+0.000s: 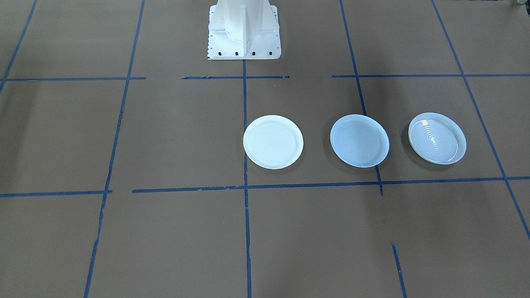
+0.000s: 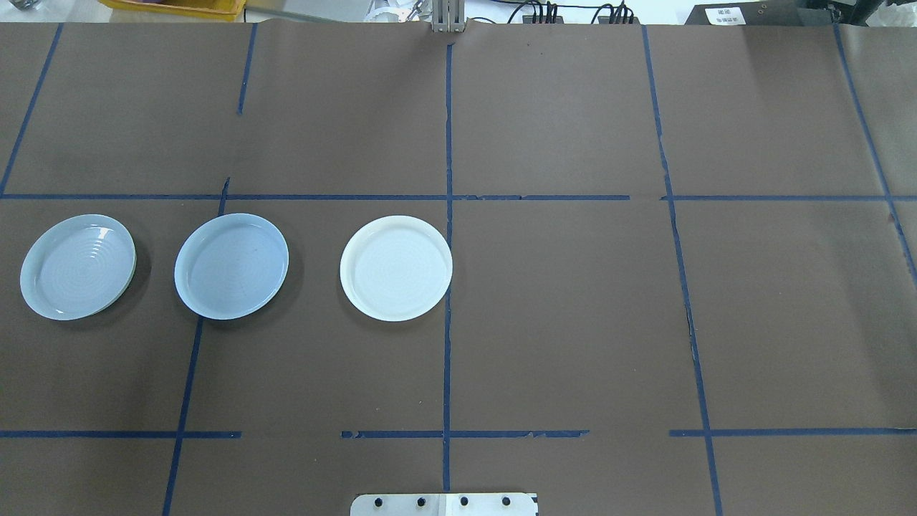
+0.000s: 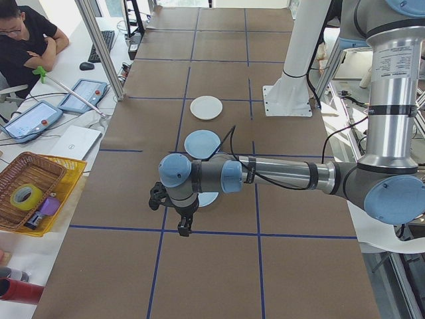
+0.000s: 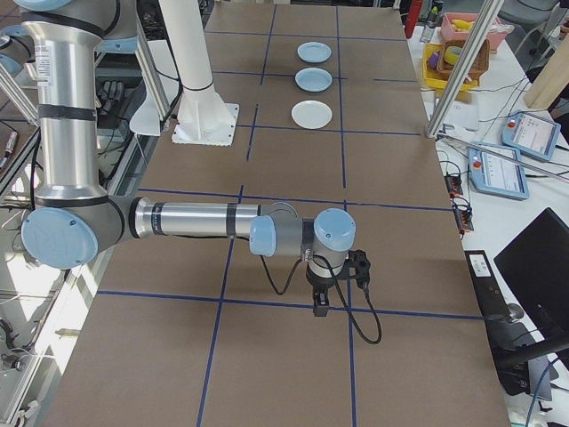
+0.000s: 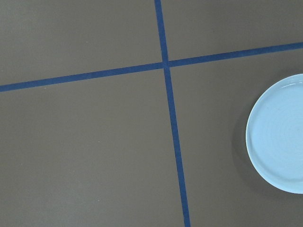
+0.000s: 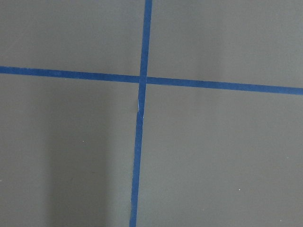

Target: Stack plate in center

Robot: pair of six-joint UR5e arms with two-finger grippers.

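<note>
Three round plates in a row on brown paper table [image 2: 573,322] gridded with blue tape [image 2: 447,143], all on robot's left half, none touching. Middle one: blue plate [image 2: 231,266], plain, smooth, glossy, low raised rim, sitting over a tape line. Outermost left: ringed plate [image 2: 77,266], blue-grey with concentric ridges, cream edge seen in front view. Nearest table centre: white plate [image 2: 396,267], matte-looking, faint rings, rim just touching the centre tape line.

Front view mirrors order: white plate [image 1: 273,142], blue plate [image 1: 359,140], ringed plate [image 1: 437,138]. White base [image 1: 244,29] at top, bolted foot. No arms in overhead or front views.

Left side view only: left gripper [image 3: 176,209] black, hanging above table, partly hiding the nearest plate; person seated at side desk, wicker basket [image 3: 26,189] with tape roll, tablets. Right side view only: right gripper [image 4: 336,283] over bare paper, well apart from plates; pendants on side desk.

Left wrist view: tape cross plus edge of ringed plate [image 5: 279,153]. Right wrist view: tape cross only.

Jaws both sides: cannot tell, seen in side views only.
</note>
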